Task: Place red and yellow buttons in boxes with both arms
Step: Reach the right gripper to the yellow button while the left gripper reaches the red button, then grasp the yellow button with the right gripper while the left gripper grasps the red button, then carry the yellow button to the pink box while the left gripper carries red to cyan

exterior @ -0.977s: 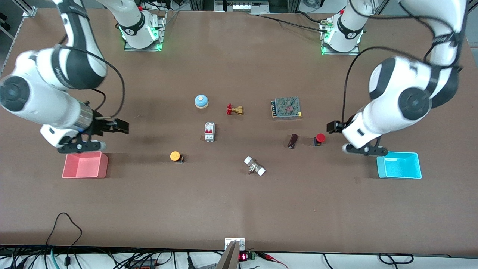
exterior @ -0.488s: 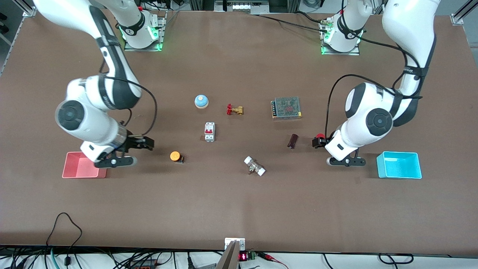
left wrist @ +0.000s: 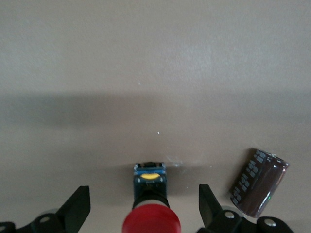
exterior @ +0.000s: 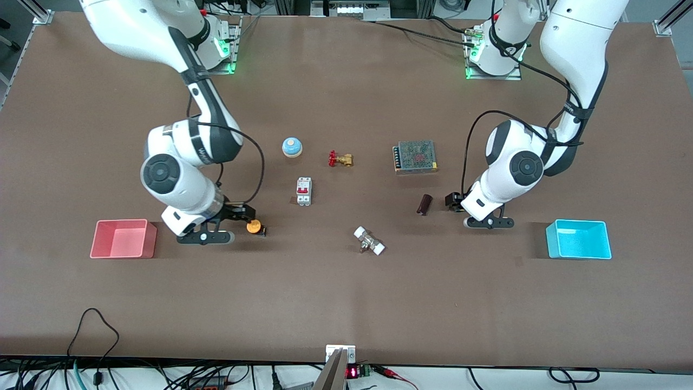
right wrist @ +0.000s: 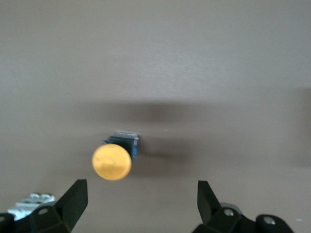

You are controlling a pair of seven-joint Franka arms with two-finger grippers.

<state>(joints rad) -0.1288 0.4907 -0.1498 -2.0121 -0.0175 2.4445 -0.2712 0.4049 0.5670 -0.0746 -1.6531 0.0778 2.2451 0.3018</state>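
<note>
The orange-yellow button (exterior: 253,226) stands on the table between the pink-red box (exterior: 123,253) and the table's middle. My right gripper (exterior: 242,213) is open and still well above the table near it; in the right wrist view the button (right wrist: 112,161) sits just ahead of the open gripper (right wrist: 141,204), off to one finger's side. My left gripper (exterior: 452,201) is open and low over the red button, which it hides in the front view. In the left wrist view the red button (left wrist: 151,221) lies between the fingertips of the gripper (left wrist: 144,206), untouched. The cyan box (exterior: 579,253) is at the left arm's end.
A dark capacitor (exterior: 424,204) lies close beside the left gripper and shows in the left wrist view (left wrist: 257,182). Mid-table are a white fitting (exterior: 369,240), a circuit breaker (exterior: 303,191), a pale blue bell (exterior: 292,147), a brass valve (exterior: 340,159) and a meshed power supply (exterior: 415,156).
Both arms swung from beside their boxes toward the table's middle. The right gripper came near the yellow button; the left gripper came over the red button and now covers it.
</note>
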